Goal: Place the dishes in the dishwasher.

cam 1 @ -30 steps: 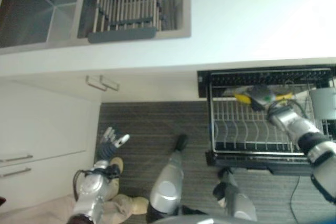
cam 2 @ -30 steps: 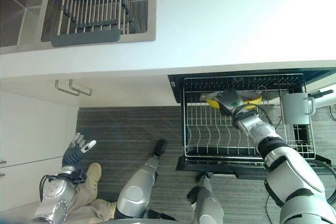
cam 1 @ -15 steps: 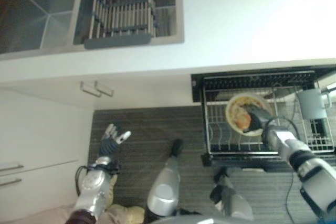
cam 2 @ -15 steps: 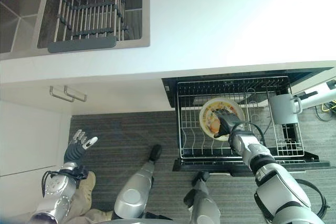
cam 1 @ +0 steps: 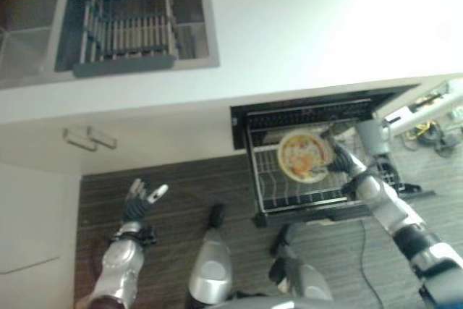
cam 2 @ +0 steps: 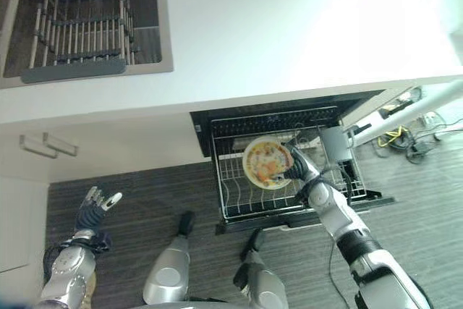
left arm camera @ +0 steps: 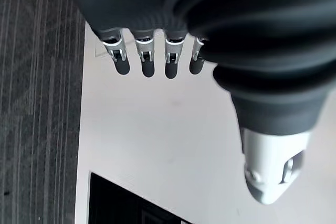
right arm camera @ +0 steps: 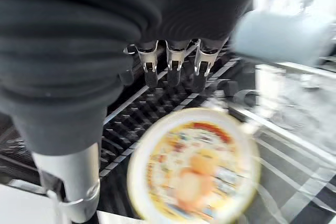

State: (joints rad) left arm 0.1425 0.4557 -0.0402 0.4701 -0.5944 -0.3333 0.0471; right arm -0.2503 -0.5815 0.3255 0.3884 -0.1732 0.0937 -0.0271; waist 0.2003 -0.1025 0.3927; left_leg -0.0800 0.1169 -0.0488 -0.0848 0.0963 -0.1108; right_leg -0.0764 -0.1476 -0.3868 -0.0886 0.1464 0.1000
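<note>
- The plate (cam 2: 268,163) lies flat on the rack (cam 2: 239,200) tines.
- The right hand (cam 2: 298,164), fingers straight, is moving away from it.
- The left hand (cam 2: 95,206) hangs spread, idle.

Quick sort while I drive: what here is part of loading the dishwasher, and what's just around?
Part of the job:
plate
dishwasher rack
right hand, open beside the plate
grey mug in the rack

Just around:
sink drying rack
cabinet handles
left hand, idle and open over the floor

eyes: overhead, shared desk (cam 1: 289,27) and dishwasher rack (cam 2: 239,186) | wrists: very close, right apparently faced rack
</note>
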